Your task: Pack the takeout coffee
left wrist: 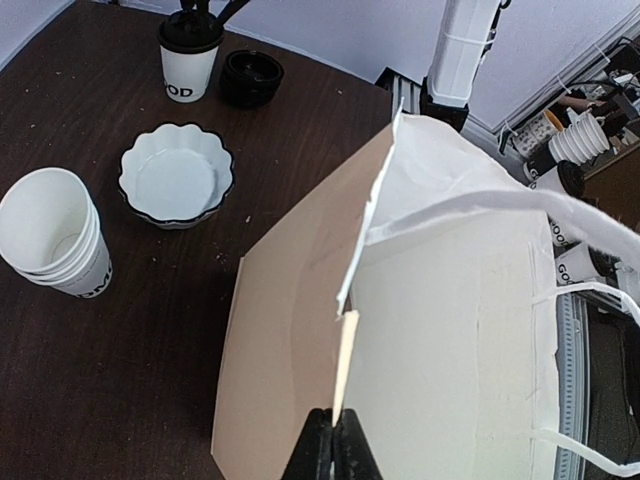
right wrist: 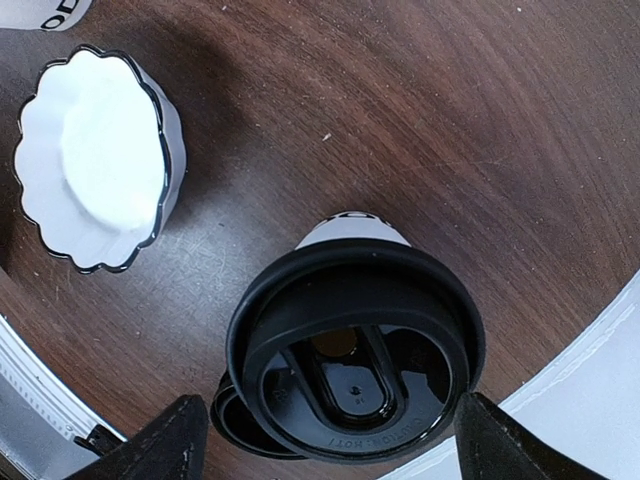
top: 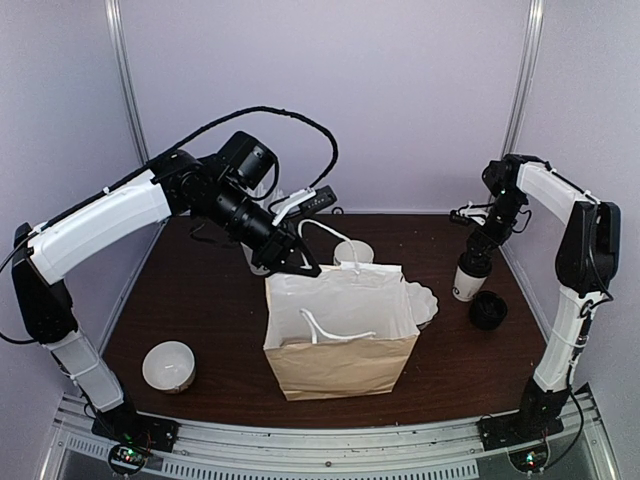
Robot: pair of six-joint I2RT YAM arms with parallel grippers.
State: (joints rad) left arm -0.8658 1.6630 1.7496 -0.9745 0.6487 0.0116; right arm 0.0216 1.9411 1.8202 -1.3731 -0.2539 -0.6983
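Observation:
The takeout coffee [top: 466, 285], a white cup with a black domed lid, stands at the right side of the table. My right gripper [top: 472, 256] hangs just above it. In the right wrist view the gripper [right wrist: 330, 405] is open, its fingers on either side of the lid [right wrist: 355, 345] with a gap on the left. A brown paper bag [top: 340, 335] with white lining stands open in the middle. My left gripper [top: 297, 265] is shut on the bag's back-left rim; the left wrist view shows it [left wrist: 335, 445] pinching the paper edge [left wrist: 345, 360]. The coffee also shows there [left wrist: 190, 62].
A stack of black lids [top: 488, 310] lies right beside the coffee. A white scalloped bowl [top: 427, 303] sits between bag and coffee. A stack of lidless cups [top: 353, 252] stands behind the bag. A white bowl [top: 168, 366] sits front left.

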